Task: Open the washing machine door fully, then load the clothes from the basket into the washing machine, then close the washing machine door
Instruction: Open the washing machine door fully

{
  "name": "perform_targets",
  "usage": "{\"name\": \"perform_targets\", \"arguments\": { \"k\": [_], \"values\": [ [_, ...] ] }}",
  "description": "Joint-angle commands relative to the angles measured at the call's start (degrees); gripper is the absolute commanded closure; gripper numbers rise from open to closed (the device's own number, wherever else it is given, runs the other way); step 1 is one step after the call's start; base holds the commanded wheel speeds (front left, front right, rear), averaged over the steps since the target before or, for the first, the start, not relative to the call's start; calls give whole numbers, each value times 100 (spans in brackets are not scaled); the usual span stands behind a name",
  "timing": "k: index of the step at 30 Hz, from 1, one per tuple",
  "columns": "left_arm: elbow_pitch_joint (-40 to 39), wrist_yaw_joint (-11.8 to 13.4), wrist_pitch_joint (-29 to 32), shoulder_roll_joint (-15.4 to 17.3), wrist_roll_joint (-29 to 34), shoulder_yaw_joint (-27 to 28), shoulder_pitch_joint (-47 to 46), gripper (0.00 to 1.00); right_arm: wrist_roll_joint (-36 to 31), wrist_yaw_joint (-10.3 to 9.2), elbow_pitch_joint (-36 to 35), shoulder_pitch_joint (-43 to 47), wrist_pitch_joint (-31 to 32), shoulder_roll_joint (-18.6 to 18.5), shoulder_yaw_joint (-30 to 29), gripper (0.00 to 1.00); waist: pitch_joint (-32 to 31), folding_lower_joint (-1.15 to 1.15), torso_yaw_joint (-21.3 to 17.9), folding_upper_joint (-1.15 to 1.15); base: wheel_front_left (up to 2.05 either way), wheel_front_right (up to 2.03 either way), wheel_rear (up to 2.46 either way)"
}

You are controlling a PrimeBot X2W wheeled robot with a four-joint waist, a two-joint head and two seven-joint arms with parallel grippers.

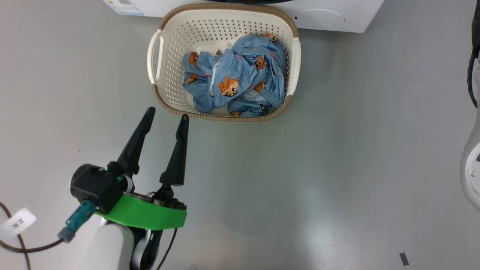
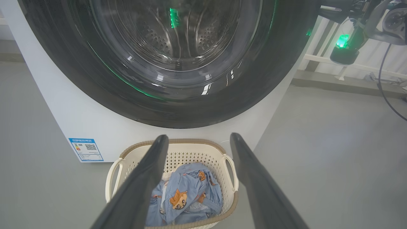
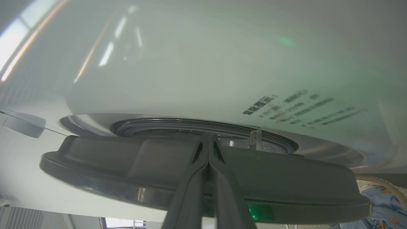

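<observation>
Fingers (image 1: 137, 142) of the left gripper (image 1: 167, 112) gape empty beside the basket (image 1: 225, 118), the 2 of the right gripper (image 3: 208, 149) pinched shut at the rim of the washing machine door (image 3: 127, 165), so opening seems barely begun, and the clothes (image 1: 236, 75) lie unloaded in that basket.

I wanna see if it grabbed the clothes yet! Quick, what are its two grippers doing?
Left gripper: open, holding nothing.
Right gripper: shut, fingers together by the door, gripping nothing.

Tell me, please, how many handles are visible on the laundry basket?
2. In the head view, one white handle is on the left side of the basket; the other handle is on its right side. None seems hidden.
</observation>
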Motion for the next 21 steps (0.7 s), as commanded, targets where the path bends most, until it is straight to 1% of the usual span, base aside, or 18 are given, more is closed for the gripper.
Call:
{"name": "perform_targets", "arguments": {
  "k": [1, 8, 12, 16, 21],
  "values": [
    [-173, 43, -36, 100, -63, 146, -78, 0, -97, 9, -156, -233, 41, 170, -13, 100, 15, 0, 27, 0, 0, 0, 0],
    [-295, 68, -36, 99, -253, 91, -74, 0, -364, 9, -158, -237, -10, 264, -203, 100, 49, 0, 133, 0, 0, 0, 0],
    [-351, 81, -36, 99, -238, 50, -77, 0, -492, 9, -158, -258, 84, 291, -254, 100, 73, 0, 149, 0, 0, 0, 0],
    [-375, 85, -36, 99, -201, 30, -108, 0, -527, 9, -141, -248, 360, 310, -289, 100, 73, 0, 152, 0, 0, 0, 0],
    [-430, 112, -36, 99, -171, 1, -125, 0, -295, 9, -295, -172, 976, 324, -264, 100, 63, 0, 125, 0, 0, 0, 0]
  ]
}}
